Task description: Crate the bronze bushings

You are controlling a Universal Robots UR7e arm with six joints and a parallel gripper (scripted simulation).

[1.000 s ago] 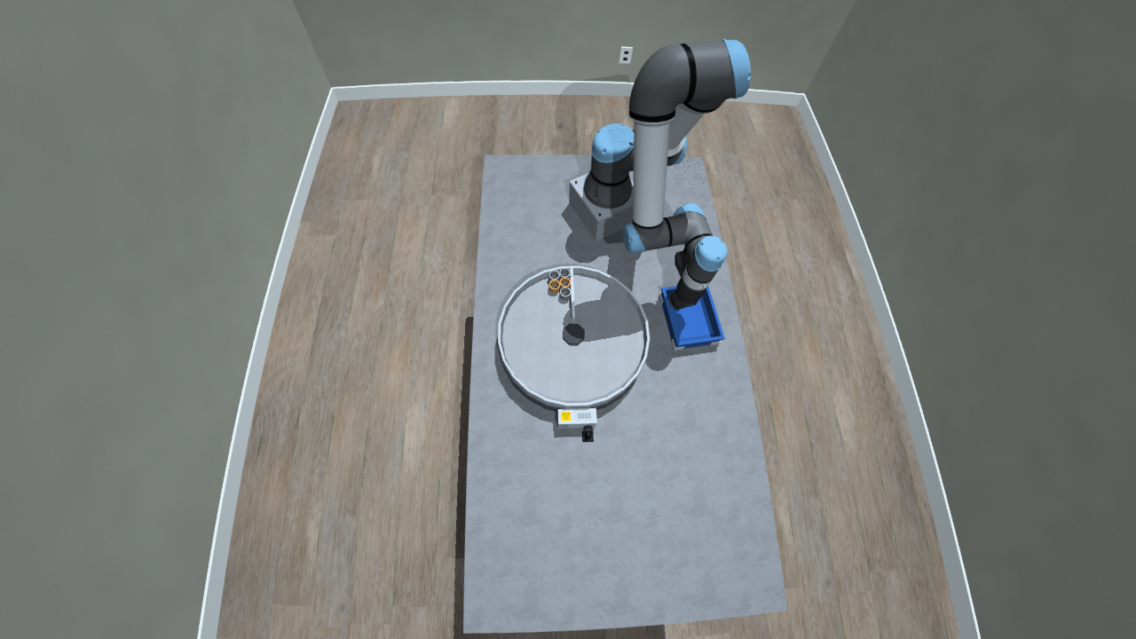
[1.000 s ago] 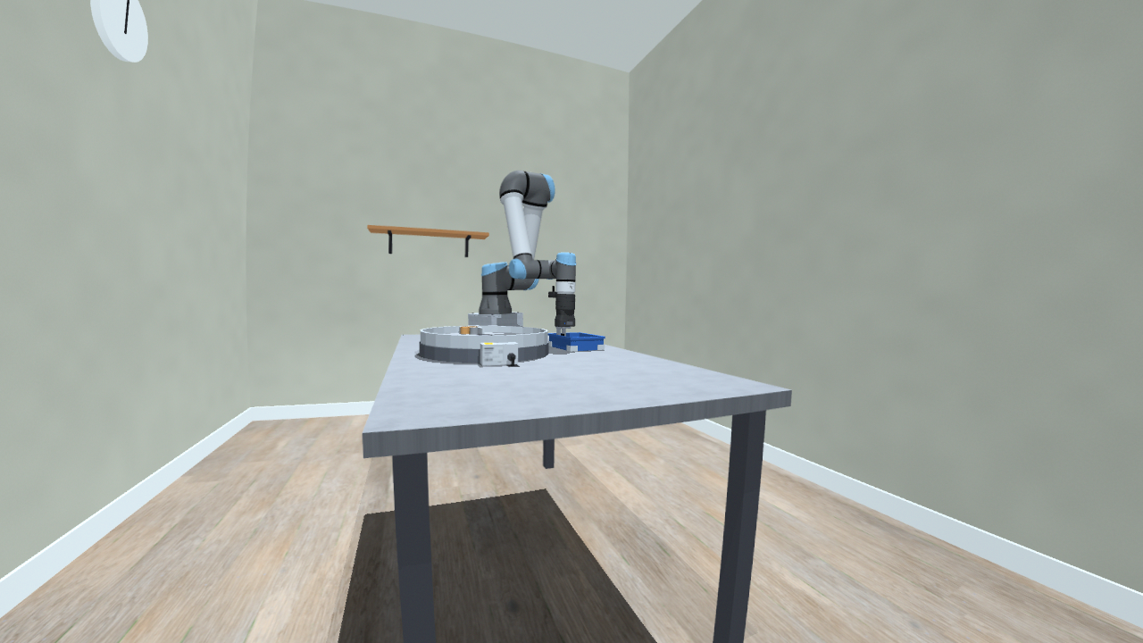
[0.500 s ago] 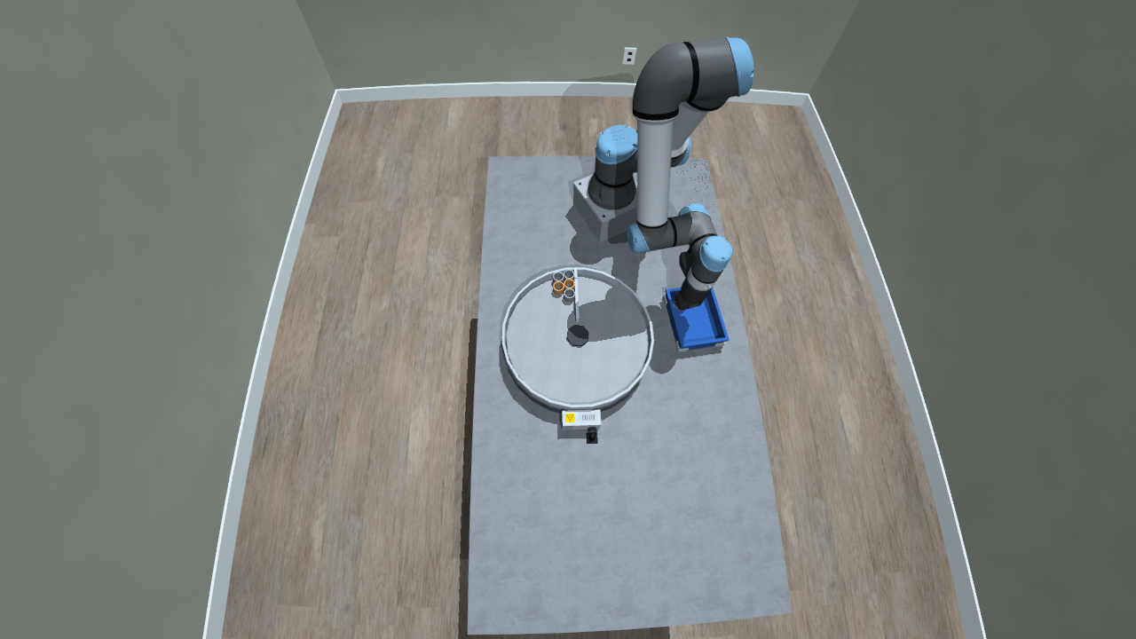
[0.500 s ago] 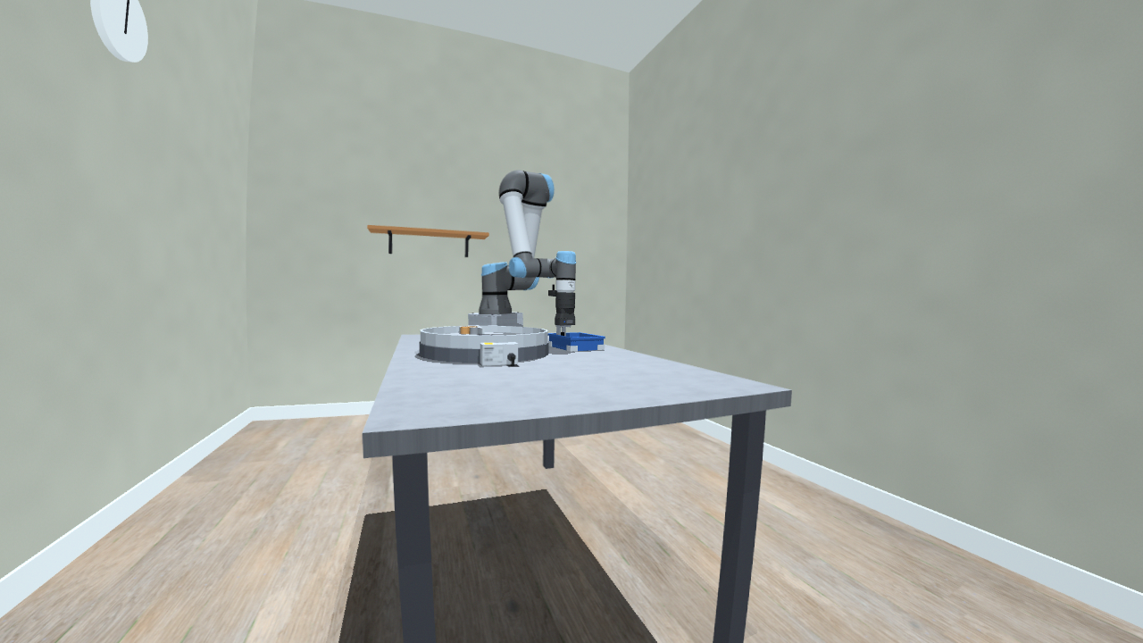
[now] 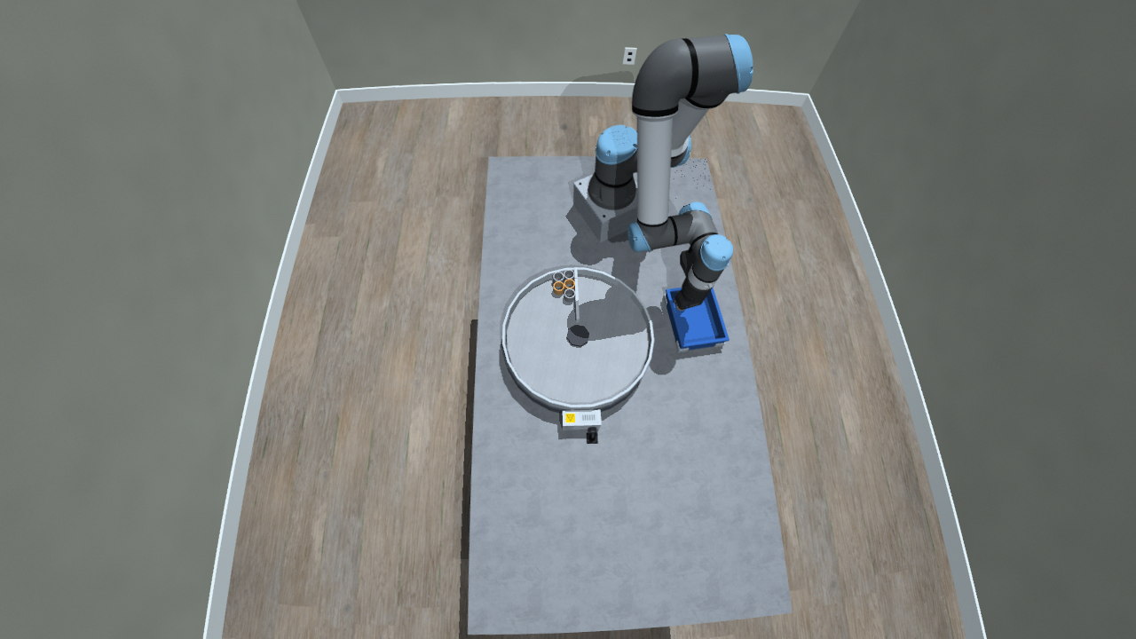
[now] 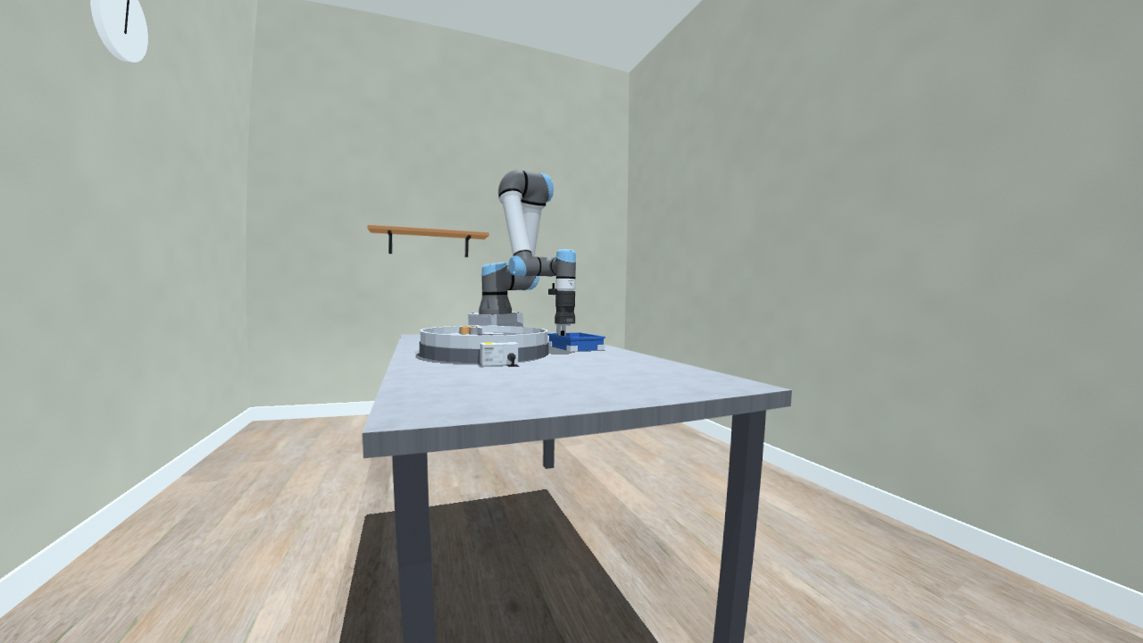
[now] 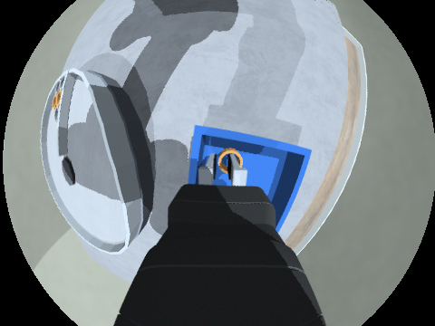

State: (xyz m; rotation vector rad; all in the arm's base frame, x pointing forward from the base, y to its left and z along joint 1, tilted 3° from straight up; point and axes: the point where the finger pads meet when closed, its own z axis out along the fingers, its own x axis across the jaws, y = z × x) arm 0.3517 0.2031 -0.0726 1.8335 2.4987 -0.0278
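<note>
Bronze bushing (image 7: 230,149) lies on the floor of the blue crate (image 5: 719,318) (image 6: 587,344) (image 7: 254,138), bore facing up, toward 10 to 11 o'clock of the crate in the wrist view. Gripper (image 5: 681,305) (image 6: 562,330) (image 7: 222,161): released, fingers parted partway, pointing down over the crate. One finger overlaps the ring in the wrist view; contact cannot be determined.

Top view: crate sits at 3 o'clock from the turning table (image 5: 650,342) (image 6: 447,339) (image 7: 128,217). Near the table's 11 to 12 o'clock rim, beside the divider bar (image 5: 576,297) (image 7: 64,122), two bronze bushings (image 5: 564,285) (image 6: 464,329) (image 7: 56,100) stand clustered with three steel bushings (image 5: 569,297) (image 6: 476,329) (image 7: 57,113). Control box (image 5: 587,418) (image 6: 491,354): just outside the rim, 6 o'clock.
</note>
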